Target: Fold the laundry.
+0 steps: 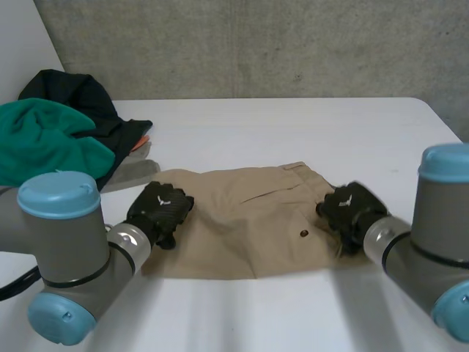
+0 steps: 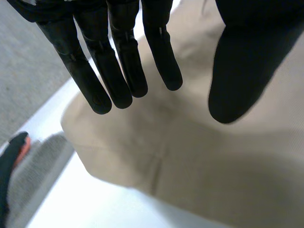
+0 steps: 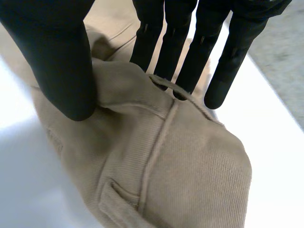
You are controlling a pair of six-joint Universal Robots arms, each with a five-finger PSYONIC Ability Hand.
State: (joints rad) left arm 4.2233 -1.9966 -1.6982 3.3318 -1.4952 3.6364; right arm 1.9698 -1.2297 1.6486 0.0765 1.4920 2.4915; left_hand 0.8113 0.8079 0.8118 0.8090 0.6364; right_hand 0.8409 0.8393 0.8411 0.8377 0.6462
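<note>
Black left hand (image 1: 161, 210) spreads straight, relaxed fingers over the tan shorts' (image 1: 242, 224) left edge, right hand (image 1: 350, 209) pinches their bunched right edge, shorts on white table (image 1: 293, 125), clothes pile (image 1: 44, 143) beyond their left edge.

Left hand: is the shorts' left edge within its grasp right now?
Probably yes. The left hand is open right over that edge of the shorts, and nothing lies between them.
</note>
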